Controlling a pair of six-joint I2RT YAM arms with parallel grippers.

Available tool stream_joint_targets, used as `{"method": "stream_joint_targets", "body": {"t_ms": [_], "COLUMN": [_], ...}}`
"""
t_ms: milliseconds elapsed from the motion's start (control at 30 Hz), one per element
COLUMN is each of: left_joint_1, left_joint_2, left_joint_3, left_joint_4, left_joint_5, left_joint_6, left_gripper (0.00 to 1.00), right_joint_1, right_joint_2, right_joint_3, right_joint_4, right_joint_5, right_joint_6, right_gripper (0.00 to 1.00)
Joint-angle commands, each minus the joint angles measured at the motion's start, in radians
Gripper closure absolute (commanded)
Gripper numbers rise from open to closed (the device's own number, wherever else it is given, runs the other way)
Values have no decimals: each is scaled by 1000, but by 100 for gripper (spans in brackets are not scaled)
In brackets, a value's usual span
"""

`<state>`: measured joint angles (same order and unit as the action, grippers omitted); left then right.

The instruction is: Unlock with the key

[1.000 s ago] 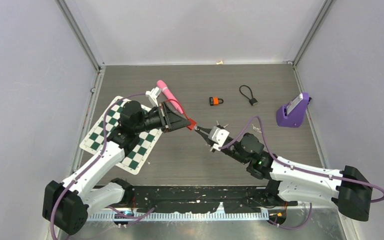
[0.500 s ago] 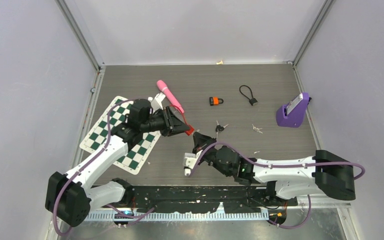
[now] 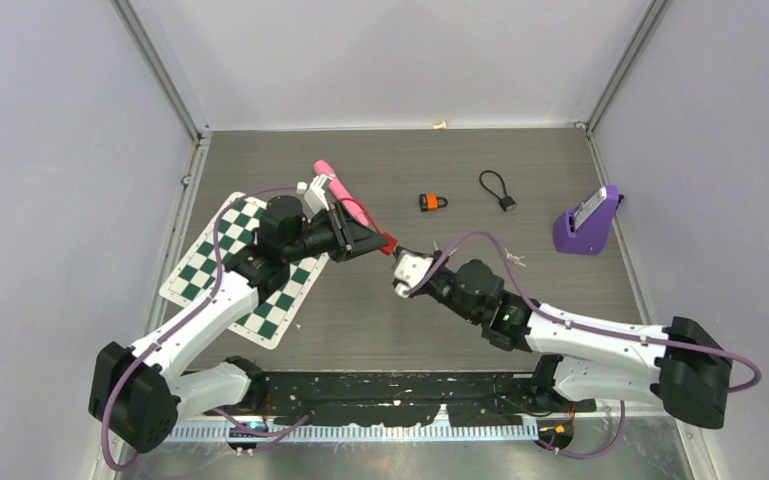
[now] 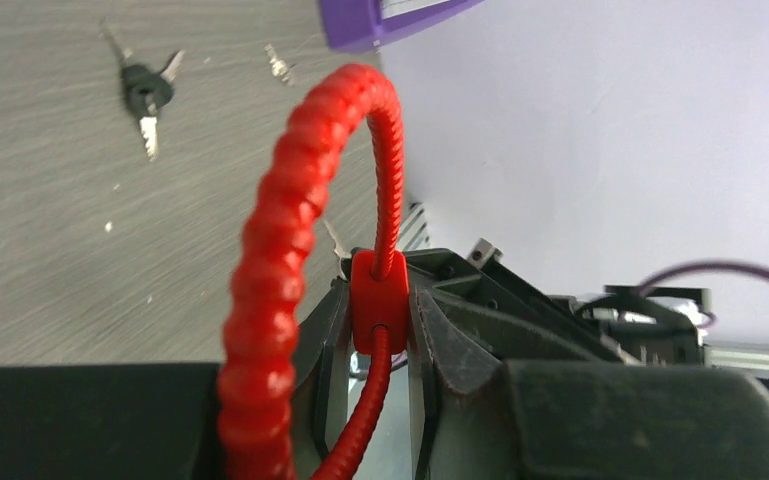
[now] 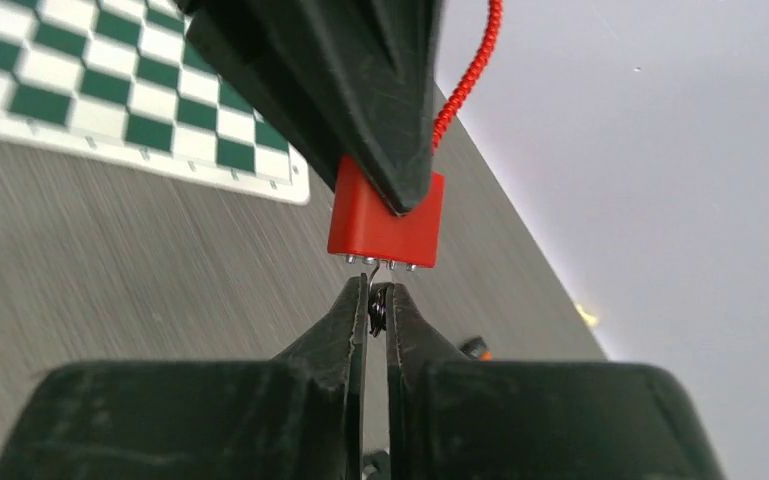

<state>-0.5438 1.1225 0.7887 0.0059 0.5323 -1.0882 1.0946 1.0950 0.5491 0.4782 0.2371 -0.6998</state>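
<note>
A dark grey table fills the overhead view, with two robot grippers meeting nose to nose near its middle.

The left gripper has its jaws set narrow and clamped on the block of a red cable lock. The block sticks out just past the fingertips, and its ribbed red cable arches back over the jaws.

The right gripper faces it with jaws all but closed, pinching a small key between the fingertips. The key's thin metal tip pokes out ahead of those jaws and touches the underside of the lock's block. Whether it has entered the keyhole cannot be told.

A second ago the right gripper was at the lock, as it is now. Half a second ago it had shifted slightly toward the near edge, still close to the lock. It has since come back, and the left gripper has shifted the lock slightly. This looks like a second try at insertion, with the key lined up but not yet turned and the lock apparently still fastened.

A spare bunch of keys lies on the table well beyond the left jaws.
</note>
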Motion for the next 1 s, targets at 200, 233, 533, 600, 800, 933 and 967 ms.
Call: {"method": "stream_joint_targets", "body": {"t_ms": [200,233,533,600,800,933,967], "left_joint_1": [-33,-31,-33,-32,-21,-16,-16], "left_joint_2": [-46,-47,-58,-62,-81,-87,-88], "left_joint_3": [-48,-50,-46,-54,-69,-82,-86], "left_joint_4": [220,223,181,186,193,221,236], "left_joint_5": [249,249,227,226,201,189,187], "left_joint_6": [-65,-66,-12,-13,-15,-26,-31], "left_gripper": [100,100,100,100,100,100,100], "right_joint_1": [-94,-108,-126,-137,-147,-147,-147], "right_joint_2": [-81,-79,-83,-82,-92,-106,-112], "right_joint_3": [71,68,49,53,67,64,63], "right_joint_4": [181,198,279,290,225,185,180], "right_joint_5": [-377,-411,-474,-490,-437,-384,-368], "right_joint_6": [437,471,565,596,619,626,631], "right_gripper": [95,95,95,95,95,90,90]}}
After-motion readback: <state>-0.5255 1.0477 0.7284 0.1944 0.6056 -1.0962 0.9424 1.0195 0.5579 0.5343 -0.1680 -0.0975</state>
